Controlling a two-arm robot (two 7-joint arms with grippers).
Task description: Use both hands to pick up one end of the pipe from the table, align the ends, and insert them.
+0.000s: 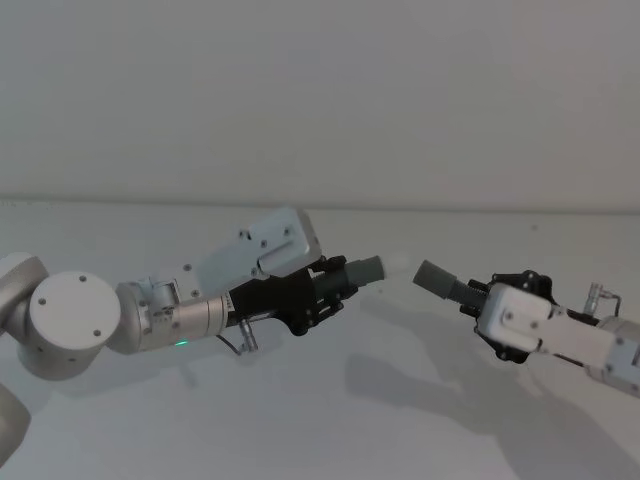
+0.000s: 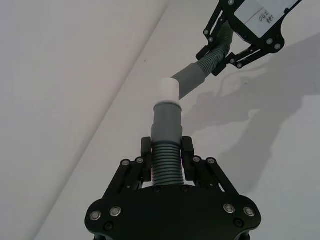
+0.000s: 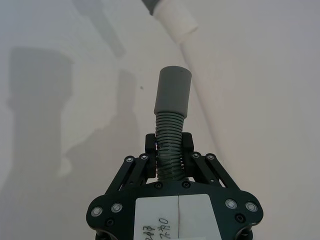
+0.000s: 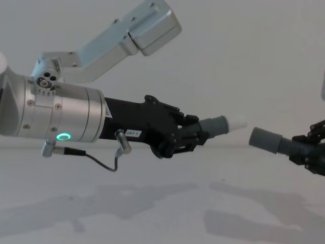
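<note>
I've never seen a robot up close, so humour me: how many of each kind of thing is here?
Black plastic jaws, on left gripper and right gripper: 2 sets
Dark grey ribbed plastic pipe ends with smooth cuffs, left pipe end and right pipe end: 2
Whitish round tip: 1
Total: 5

**Cut off and concealed**

The right gripper (image 4: pixel 304 148) runs off the chest view's edge. The left tube (image 2: pixel 166 170) disappears behind the left gripper (image 2: pixel 166 148), and the ribbed hose (image 3: pixel 169 150) likewise behind the right. The whitish-tipped cuff (image 3: pixel 172 17) is cropped.
</note>
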